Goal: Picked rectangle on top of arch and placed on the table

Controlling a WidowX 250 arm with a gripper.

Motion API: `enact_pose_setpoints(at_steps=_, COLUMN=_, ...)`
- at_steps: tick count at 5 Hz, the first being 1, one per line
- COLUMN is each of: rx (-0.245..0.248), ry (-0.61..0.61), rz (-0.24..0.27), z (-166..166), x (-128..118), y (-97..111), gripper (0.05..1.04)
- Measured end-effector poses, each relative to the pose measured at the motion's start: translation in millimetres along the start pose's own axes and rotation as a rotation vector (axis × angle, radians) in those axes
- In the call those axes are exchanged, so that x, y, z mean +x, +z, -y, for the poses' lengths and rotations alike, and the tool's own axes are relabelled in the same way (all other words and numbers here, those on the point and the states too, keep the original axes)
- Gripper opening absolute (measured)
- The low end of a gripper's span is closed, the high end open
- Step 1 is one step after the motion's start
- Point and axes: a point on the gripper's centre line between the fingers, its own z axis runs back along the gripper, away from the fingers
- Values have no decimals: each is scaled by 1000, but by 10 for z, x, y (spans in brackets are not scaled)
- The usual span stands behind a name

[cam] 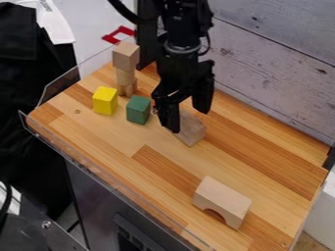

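The rectangle, a plain wooden block, lies on the wooden table, and I have it right under my gripper, around the middle of the work surface. Part of it is hidden from me by the gripper. I see the two fingers standing apart, one at the block's near left side, the other toward its far right side; I can't tell from here whether either one touches it. My arm comes in from the top edge and hangs down over that spot.

Just left of the gripper in my view sits a green block, and a yellow block stands near it, farther left, with a gap between them. Behind those two I see an upright stack of plain wooden pieces, with a cube on top. The arch is on the table well apart from the rectangle, toward the lower right of my view, its opening facing the near side.

A clear guard runs along the table's near edge. Past the far side I have a pale plank wall, and a red object shows beyond the stack.
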Motion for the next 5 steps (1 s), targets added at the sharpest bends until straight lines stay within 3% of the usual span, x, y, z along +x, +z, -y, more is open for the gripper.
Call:
enact_pose_setpoints(at_steps=1, rx=27, ry=-246, rz=-12, z=1, x=-155, y=149, gripper=999)
enact_pose_setpoints(at_steps=3, rx=171, ry=-729, rz=-81, z=-106, x=-577, y=281, gripper=999)
enact_pose_setpoints(at_steps=4, rx=214, ry=-990, rz=-92, z=-169, x=-688, y=292, gripper=999)
enact_pose_setpoints(at_steps=5, rx=192, ry=-1076, rz=-67, z=-221, x=-747, y=359, gripper=999)
